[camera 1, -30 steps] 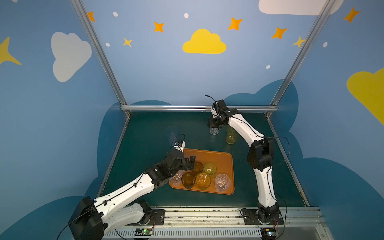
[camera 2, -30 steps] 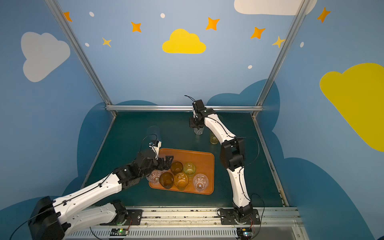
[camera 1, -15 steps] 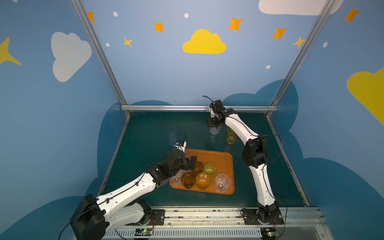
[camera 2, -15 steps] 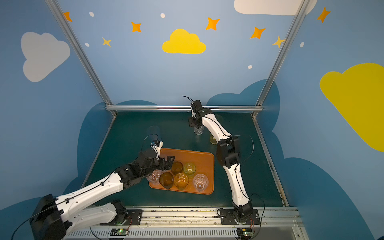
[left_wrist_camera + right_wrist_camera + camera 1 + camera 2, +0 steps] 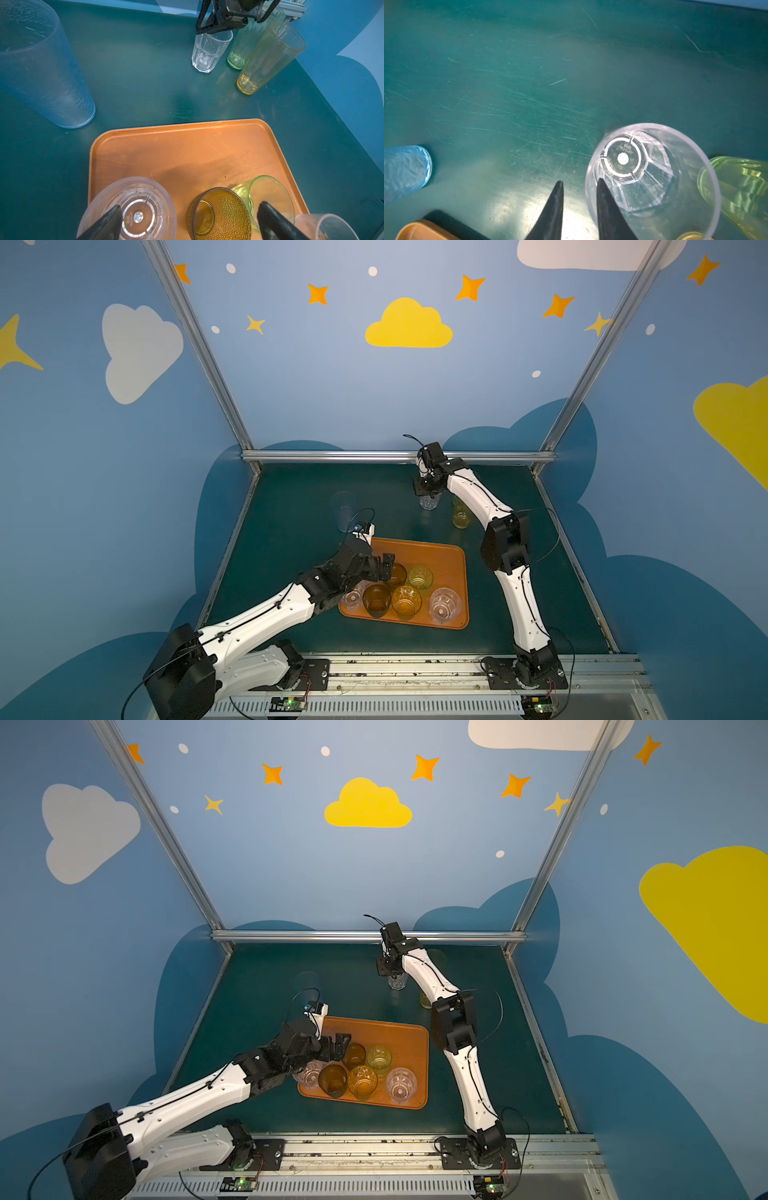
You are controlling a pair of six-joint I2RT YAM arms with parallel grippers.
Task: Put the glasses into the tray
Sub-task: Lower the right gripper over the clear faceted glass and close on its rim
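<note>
Right gripper [image 5: 580, 181] straddled rim of upright clear faceted tumbler [image 5: 654, 187], one finger inside, other outside; jaws narrow, wall not pinched. Left gripper [image 5: 190, 205], spread, hung farther off over tray [image 5: 187, 149].

You have ten tumblers in view: three short clear faceted tumblers [image 5: 429, 502], two dark brown tumblers [image 5: 376, 600], one amber tumbler [image 5: 406, 602], one small green tumbler [image 5: 420, 577], one tall yellow tumbler, one tall green tumbler and one tall frosted bluish tumbler [image 5: 344, 510]. You also have one orange tray [image 5: 436, 558] and two robot arms [image 5: 266, 614].
</note>
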